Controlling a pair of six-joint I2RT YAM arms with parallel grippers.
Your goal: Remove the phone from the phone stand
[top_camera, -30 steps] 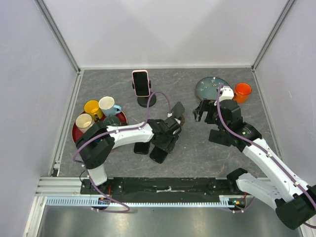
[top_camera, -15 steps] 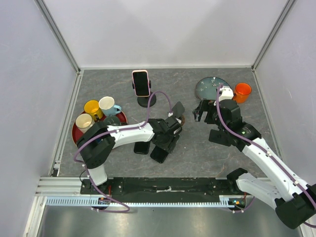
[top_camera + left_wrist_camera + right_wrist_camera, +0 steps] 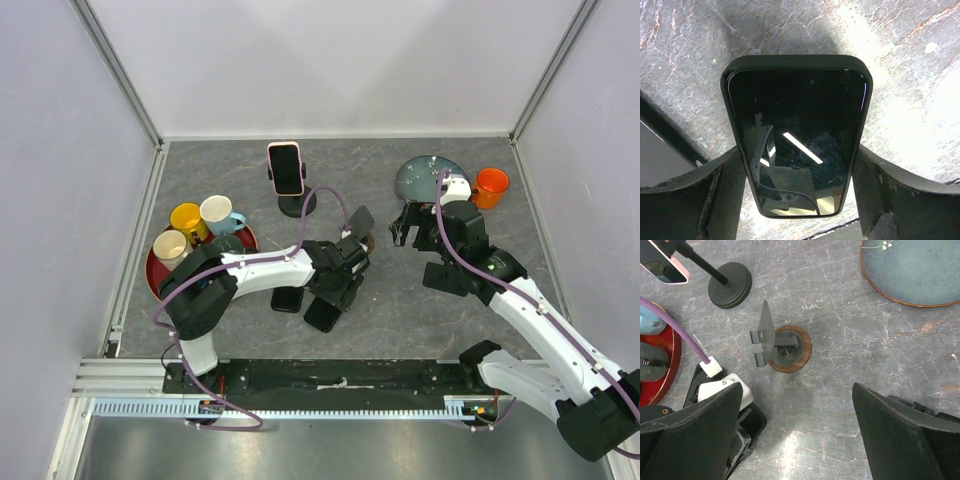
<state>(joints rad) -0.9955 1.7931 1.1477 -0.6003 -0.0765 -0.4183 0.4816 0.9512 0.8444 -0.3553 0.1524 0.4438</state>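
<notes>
Black glossy phone (image 3: 796, 135) pinched across its width by the left end effector (image 3: 797, 159), fingers (image 3: 725, 190) tight on both long edges, down by the grey marbled surface (image 3: 900, 100). Next to nothing changed from a second ago: same clamp, same pose, right end effector (image 3: 796, 392) nudged a touch. Spread wide, holding nothing, near the small metal stand with round wooden base (image 3: 788, 349). Shown from the right wrist and overhead, never from the left wrist: pink-cased phone (image 3: 286, 168) clipped in the tall black round-footed stand (image 3: 730, 285). Overhead and from the left wrist: second dark phone (image 3: 288, 298), flat, just beside the held one.
</notes>
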